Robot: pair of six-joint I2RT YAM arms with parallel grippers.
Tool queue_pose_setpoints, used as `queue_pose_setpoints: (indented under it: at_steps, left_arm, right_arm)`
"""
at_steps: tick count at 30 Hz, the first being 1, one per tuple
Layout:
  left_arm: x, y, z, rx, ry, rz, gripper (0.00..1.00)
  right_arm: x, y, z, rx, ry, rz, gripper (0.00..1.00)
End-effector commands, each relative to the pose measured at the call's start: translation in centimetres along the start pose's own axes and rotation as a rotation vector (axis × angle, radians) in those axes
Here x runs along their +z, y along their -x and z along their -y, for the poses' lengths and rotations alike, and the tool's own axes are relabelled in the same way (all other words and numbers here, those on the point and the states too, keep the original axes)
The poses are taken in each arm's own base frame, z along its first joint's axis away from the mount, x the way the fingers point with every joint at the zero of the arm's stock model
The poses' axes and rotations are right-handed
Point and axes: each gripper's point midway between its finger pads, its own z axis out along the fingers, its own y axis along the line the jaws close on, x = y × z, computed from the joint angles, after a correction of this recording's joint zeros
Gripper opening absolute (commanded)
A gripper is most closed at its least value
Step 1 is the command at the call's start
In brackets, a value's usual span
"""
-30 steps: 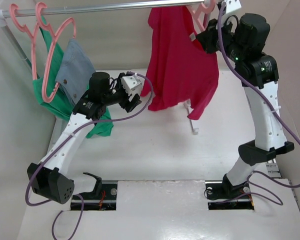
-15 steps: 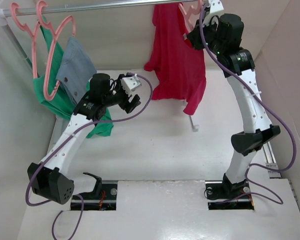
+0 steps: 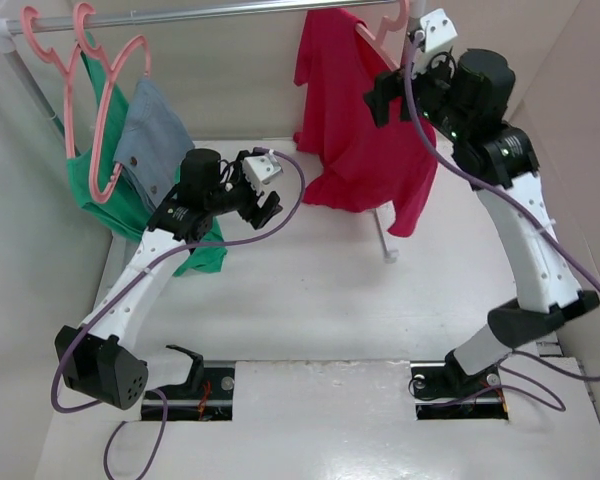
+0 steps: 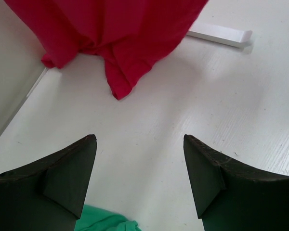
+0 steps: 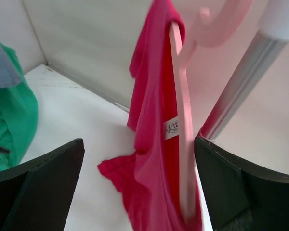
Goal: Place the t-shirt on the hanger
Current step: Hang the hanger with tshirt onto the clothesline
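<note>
The t-shirt (image 3: 355, 130) drapes over the hanger (image 5: 183, 120), which looks hooked on the rail (image 5: 241, 82) just ahead of the right gripper (image 5: 138, 144). That gripper has let go, jaws wide and empty, so the task looks done. The left gripper (image 4: 139, 139) waits lower down, spread and empty, and the print on the white neck label (image 5: 171, 127) is too small to read.

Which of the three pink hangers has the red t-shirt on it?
The rightmost hanger, nearest the right pincer; the two at left carry green and grey-blue clothes.
</note>
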Motion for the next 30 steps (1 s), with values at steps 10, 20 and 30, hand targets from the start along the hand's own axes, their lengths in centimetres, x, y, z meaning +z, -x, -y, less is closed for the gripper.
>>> queue_pose_setpoints:
  at_steps: [10, 20, 30]
  left_arm:
    - [-0.5, 0.4, 1.0, -0.038, 0.013, 0.03, 0.7]
    - [-0.8, -5.2, 1.7, -0.251, 0.168, -0.045, 0.7]
    - [-0.9, -13.2, 1.9, -0.414, 0.366, -0.099, 0.71]
  right_arm:
    - [-17.0, 5.1, 1.9, -0.125, -0.189, 0.12, 1.0]
    - [-27.0, -20.3, 5.0, 0.226, -0.664, -0.422, 1.0]
    - [-26.1, -27.5, 1.0, 0.373, -0.524, -0.397, 1.0]
